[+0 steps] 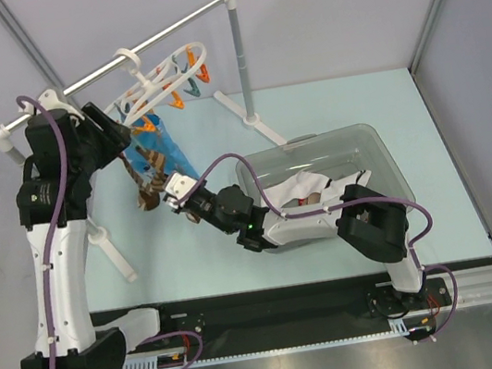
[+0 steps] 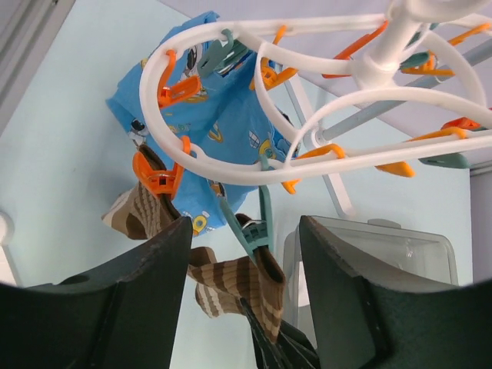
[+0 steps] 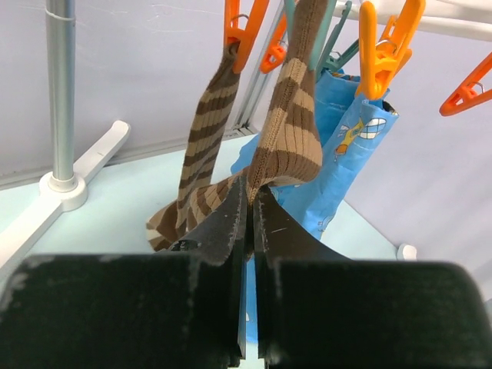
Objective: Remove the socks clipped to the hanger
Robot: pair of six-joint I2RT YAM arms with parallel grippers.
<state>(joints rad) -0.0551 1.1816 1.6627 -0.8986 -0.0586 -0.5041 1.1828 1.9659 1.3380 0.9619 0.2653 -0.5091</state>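
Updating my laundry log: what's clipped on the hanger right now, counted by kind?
Striped socks: 2
Blue cloth: 1
Total: 3

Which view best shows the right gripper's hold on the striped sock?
Right wrist: the right gripper is shut on the striped sock, close up. Left wrist shows it smaller; top external shows it small and partly hidden.
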